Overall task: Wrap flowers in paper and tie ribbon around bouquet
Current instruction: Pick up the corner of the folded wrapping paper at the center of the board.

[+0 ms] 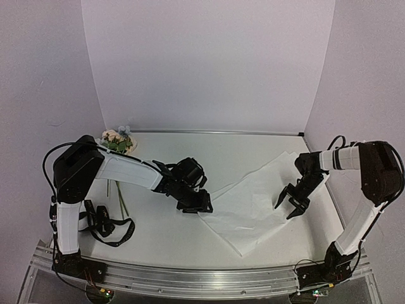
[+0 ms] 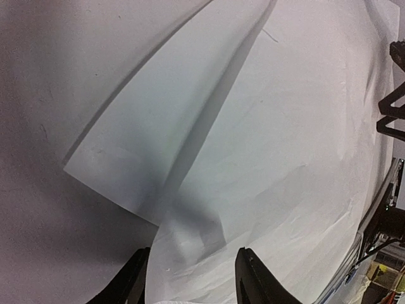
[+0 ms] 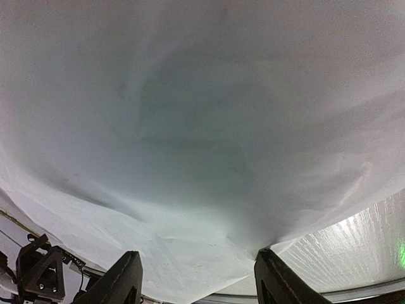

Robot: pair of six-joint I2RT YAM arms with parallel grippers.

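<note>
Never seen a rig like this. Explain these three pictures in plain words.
Two black-and-white robot arms are bolted at the near edge of a white table. The overhead picture looks down on both; the other two come from a camera on each wrist. Large thin white paper sheets lie on the table; a small bunch of peach and pale blue flowers lies at the back left. The left hand is at the paper's left corner, the right hand at its right edge. Both are open; nothing is held.
</note>
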